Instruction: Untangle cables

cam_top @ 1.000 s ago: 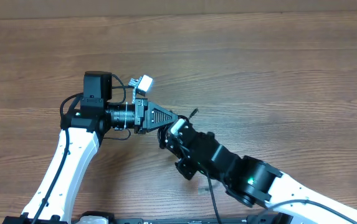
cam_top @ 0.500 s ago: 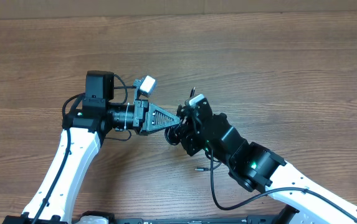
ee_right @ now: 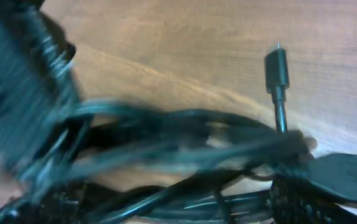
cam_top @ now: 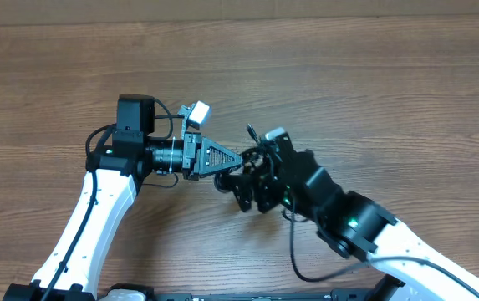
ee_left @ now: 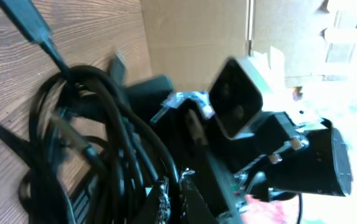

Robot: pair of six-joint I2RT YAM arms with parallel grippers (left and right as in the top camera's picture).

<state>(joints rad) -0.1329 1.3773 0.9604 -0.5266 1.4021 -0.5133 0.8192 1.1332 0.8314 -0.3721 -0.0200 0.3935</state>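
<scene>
The cables (cam_top: 241,170) form a black tangle bunched between the two gripper tips at the middle of the table. One plug end (cam_top: 250,132) sticks out toward the far side. My left gripper (cam_top: 236,158) points right and is shut on strands of the bundle (ee_left: 103,130), pinched at its fingertips (ee_left: 166,194). My right gripper (cam_top: 252,177) is open just right of it, its fingers (ee_right: 293,199) set wide with blurred cable loops (ee_right: 184,127) lying across the gap. A plug (ee_right: 276,65) sticks up from the bundle beyond them.
The wooden table (cam_top: 373,84) stretches out bare on all sides of the arms. A thicker black wire (cam_top: 293,251) trails from the right arm toward the near edge. The right arm's wrist camera (ee_left: 243,93) looms close in the left wrist view.
My right gripper has opened from shut and swung up and to the right, to beside the left gripper's tip. The left arm has barely moved and keeps its grip.
</scene>
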